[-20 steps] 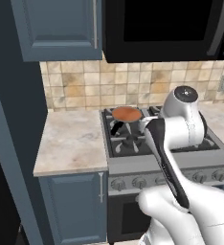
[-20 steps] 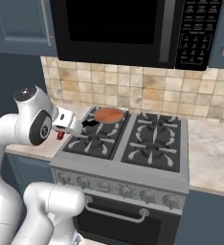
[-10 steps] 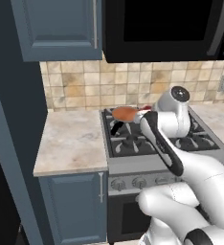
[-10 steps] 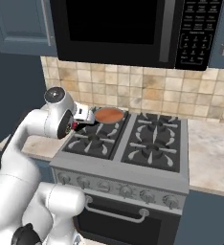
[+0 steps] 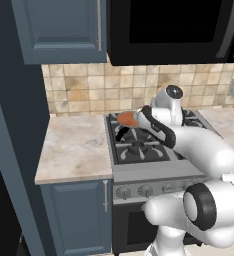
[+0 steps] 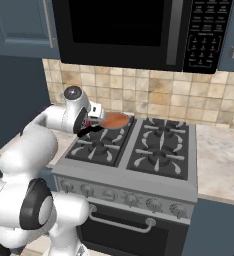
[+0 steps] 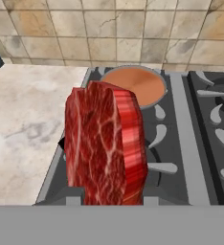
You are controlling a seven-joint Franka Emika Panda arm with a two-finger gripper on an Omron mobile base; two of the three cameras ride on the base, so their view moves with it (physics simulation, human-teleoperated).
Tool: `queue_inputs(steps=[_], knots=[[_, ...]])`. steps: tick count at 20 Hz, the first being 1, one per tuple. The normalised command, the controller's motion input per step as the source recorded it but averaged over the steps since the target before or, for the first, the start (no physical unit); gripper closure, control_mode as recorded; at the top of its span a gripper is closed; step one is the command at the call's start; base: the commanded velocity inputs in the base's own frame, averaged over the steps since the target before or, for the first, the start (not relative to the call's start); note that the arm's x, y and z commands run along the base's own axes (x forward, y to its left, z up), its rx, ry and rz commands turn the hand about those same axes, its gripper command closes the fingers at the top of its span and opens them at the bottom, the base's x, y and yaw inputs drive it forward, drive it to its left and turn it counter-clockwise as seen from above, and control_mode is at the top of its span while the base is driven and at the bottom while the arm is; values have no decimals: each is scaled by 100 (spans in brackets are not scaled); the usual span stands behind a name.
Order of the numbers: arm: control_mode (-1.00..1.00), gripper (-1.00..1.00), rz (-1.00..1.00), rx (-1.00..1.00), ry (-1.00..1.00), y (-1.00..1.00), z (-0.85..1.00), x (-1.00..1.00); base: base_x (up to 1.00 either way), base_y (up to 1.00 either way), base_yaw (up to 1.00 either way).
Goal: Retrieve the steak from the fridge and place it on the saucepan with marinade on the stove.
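Left base view, left to right: dark fridge (image 5: pixel 11 150) side filling the left edge; pale stone table (image 5: pixel 74 147) at centre left; steel stove (image 5: pixel 139 150) at centre, black grates on top, a row of knobs along its front. Saucepan with marinade (image 5: pixel 126 118) on the back left burner, orange-brown surface showing, short black handle pointing toward the lower left. White arm rising from the lower right and bending over the right-hand burners, its hand just right of the pan.

Right base view: arm at left, stove at centre and right, tan tiled wall (image 6: pixel 154 95) behind, black microwave (image 6: pixel 139 30) across the top. Gripper (image 6: pixel 95 121) at centre left, touching or just short of the pan's near rim; hard to tell which.

Hand view: table at left, steak (image 7: pixel 104 150) at centre, grates at right. Dark-red marbled slab standing on edge, clamped between the two narrow-set fingers at the bottom of the frame. Pan beyond it at upper centre, apart from the meat, its liquid surface uncovered. Tiled wall along the top.
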Motion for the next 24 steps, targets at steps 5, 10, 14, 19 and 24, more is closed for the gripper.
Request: queue_inputs(steps=[5, 10, 14, 19, 24], knots=[[-100, 100, 0, 0, -3, -28, -27, 63, 0, 0, 0], [-100, 100, 0, 0, -2, -11, -19, 60, 0, 0, 0], [-100, 100, 1, 0, 1, -1, -4, 63, 0, 0, 0], [-100, 100, 3, 0, 2, -1, -22, 54, 0, 0, 0], [-100, 100, 5, 0, 0, -8, -35, 44, 0, 0, 0]])
